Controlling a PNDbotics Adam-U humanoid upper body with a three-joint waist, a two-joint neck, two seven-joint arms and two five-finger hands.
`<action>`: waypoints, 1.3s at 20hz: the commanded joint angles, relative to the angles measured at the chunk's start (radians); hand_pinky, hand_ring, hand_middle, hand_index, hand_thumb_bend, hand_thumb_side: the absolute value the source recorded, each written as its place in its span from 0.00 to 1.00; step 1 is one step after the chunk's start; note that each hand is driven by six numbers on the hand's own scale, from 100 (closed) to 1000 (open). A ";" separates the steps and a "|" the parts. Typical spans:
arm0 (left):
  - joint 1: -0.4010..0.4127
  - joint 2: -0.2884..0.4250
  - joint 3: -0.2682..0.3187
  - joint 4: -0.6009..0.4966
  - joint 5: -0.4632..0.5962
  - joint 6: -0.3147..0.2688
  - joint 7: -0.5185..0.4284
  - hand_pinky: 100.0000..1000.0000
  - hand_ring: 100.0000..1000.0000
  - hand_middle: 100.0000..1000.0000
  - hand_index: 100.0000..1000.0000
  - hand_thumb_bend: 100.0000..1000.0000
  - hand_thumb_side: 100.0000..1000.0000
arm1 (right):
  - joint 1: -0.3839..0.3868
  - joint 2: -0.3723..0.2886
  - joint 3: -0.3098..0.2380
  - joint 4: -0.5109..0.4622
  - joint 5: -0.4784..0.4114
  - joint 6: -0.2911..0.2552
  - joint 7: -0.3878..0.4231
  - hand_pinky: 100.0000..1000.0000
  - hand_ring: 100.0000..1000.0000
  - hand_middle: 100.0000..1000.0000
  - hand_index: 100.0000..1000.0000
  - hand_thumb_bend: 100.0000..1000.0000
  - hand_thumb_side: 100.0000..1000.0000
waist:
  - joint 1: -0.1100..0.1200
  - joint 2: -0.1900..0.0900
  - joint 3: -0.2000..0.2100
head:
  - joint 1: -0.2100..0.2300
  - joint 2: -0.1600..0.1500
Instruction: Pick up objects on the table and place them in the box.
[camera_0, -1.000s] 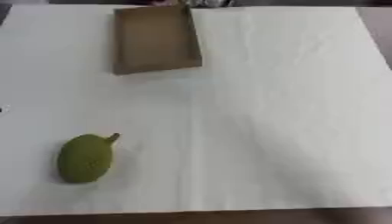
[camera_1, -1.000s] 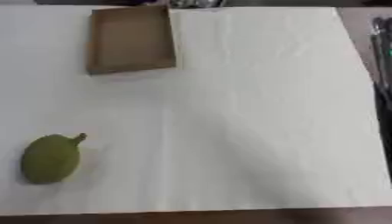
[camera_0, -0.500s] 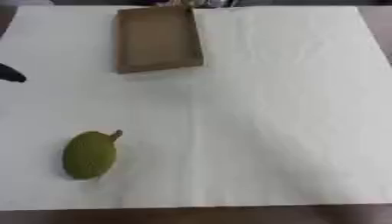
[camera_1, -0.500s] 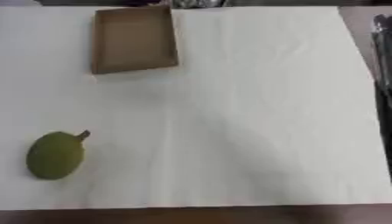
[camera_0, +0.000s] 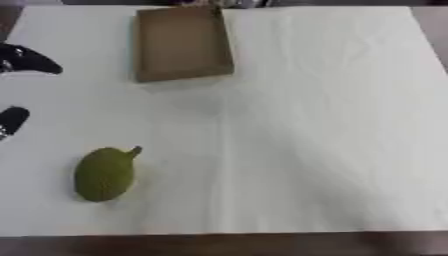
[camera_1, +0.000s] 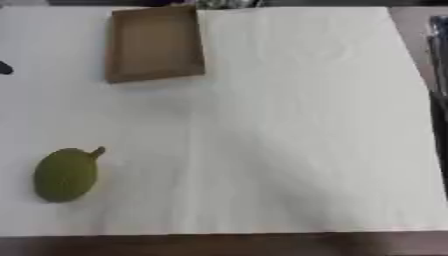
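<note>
A green oval fruit with a short brown stem (camera_0: 106, 173) lies on the white table cover at the near left. A shallow brown cardboard box (camera_0: 181, 43) sits at the far left-centre, with nothing inside it that I can see. My left hand (camera_0: 26, 58) comes in at the left edge, above and to the left of the fruit. Only two black fingertips (camera_0: 12, 119) of it show, spread apart and touching nothing. My right hand is not in either view.
The white cover (camera_0: 315, 125) spreads over most of the table, with a dark wooden edge along the front. A dark object (camera_1: 437, 75) stands past the table's right edge.
My left hand has come further in from the left edge; a second fingertip now shows. The fruit and the box have not moved; the camera shifted slightly.
</note>
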 joint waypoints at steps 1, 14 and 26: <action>-0.029 0.004 -0.012 0.016 0.035 0.037 -0.059 0.87 0.82 0.80 0.96 0.00 0.81 | -0.010 -0.015 -0.003 -0.016 -0.001 -0.001 0.004 0.80 0.72 0.62 0.84 0.00 0.56 | 0.006 -0.026 0.003 | -0.002 0.008; -0.040 -0.052 -0.066 0.062 0.081 0.149 -0.207 0.86 0.82 0.80 0.95 0.00 0.88 | 0.000 -0.010 -0.005 -0.016 0.009 -0.006 0.003 0.80 0.72 0.62 0.84 0.00 0.55 | 0.011 -0.055 0.020 | -0.029 0.051; -0.004 -0.026 -0.046 0.013 -0.073 0.065 -0.222 0.87 0.84 0.83 0.94 0.00 0.67 | -0.011 -0.022 -0.007 -0.016 0.011 -0.006 0.002 0.80 0.72 0.62 0.84 0.00 0.55 | 0.009 -0.035 0.024 | -0.064 -0.019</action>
